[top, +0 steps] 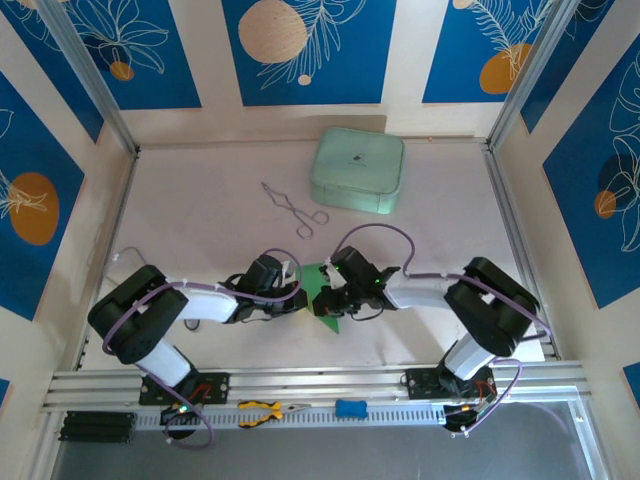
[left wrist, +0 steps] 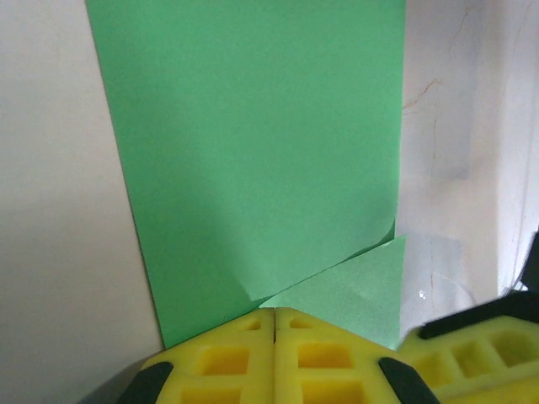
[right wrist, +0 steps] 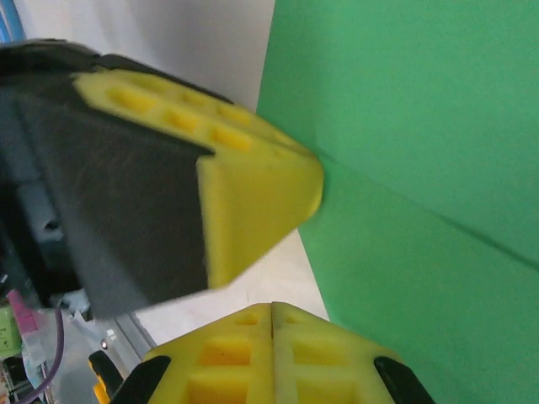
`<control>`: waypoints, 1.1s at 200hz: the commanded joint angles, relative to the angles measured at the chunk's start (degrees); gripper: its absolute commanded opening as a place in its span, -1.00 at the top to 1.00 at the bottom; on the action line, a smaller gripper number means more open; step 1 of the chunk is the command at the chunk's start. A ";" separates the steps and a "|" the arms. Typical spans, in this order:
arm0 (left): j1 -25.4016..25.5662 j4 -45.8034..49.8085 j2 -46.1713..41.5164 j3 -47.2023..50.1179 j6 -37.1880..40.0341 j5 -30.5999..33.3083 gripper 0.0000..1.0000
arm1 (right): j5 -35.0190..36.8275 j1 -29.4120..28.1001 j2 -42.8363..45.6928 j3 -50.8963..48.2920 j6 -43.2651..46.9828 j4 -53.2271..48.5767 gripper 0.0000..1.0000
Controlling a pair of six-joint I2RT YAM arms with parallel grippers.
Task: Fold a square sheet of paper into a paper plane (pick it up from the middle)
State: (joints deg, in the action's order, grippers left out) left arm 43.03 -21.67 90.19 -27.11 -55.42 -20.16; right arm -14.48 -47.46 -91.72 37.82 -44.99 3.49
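Tabletop (top: 200,220) lay pale and wide beneath your left arm (top: 150,315) and right arm (top: 490,300), both bent inward so that their wrists came together near the middle, toward the near edge. Far behind them the mint-green case (top: 358,170) sat well apart from your work.

Between the two wrists the square sheet of paper (top: 316,278) lay flat on the table, bright green. From your left wrist view (left wrist: 253,151) a small triangle of its lower layer showed from under the upper layer at the near right, and from your right wrist view (right wrist: 421,126) a straight crease ran across it.

Your left gripper (top: 298,288) had its yellow pads pressed together (left wrist: 274,324), tips at the sheet's near edge just beside that triangle. You could not tell whether any paper was caught between them. Your right gripper (top: 328,298) was likewise closed pad to pad (right wrist: 271,318), over bare table just beside the sheet's edge, and the left gripper's pad (right wrist: 253,194) touched that edge close by.

Metal tongs (top: 290,208) lay between the case and your arms. Yellow-handled pliers (top: 262,410) and a small blue object (top: 350,408) rested on the rail (top: 320,380) along the near edge.
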 commanded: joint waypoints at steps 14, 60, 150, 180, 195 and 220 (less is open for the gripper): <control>-0.22 4.86 2.18 0.13 1.10 2.60 1.00 | -0.92 0.19 -3.00 -2.03 1.15 -0.72 0.90; -0.32 5.13 2.13 0.07 1.35 2.78 1.00 | 0.24 0.35 4.52 -9.05 0.01 -1.88 0.90; -0.95 6.20 1.04 0.25 1.96 2.86 1.00 | 0.16 0.56 12.98 -10.16 -1.23 -5.56 0.88; -0.93 6.19 0.95 0.30 1.90 2.72 1.00 | -0.63 0.48 13.26 -8.01 -1.76 -4.78 0.88; -0.98 6.20 1.04 0.19 2.05 2.72 1.00 | -1.54 0.45 12.28 -6.92 -1.54 -3.54 0.88; -1.01 5.94 1.07 0.16 1.91 2.56 1.00 | -2.57 0.23 8.67 -4.13 -0.49 -4.02 0.88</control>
State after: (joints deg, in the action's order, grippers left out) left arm 42.48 -21.37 90.06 -27.16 -54.98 -20.14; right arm -14.94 -47.03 -80.18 30.79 -46.09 -0.12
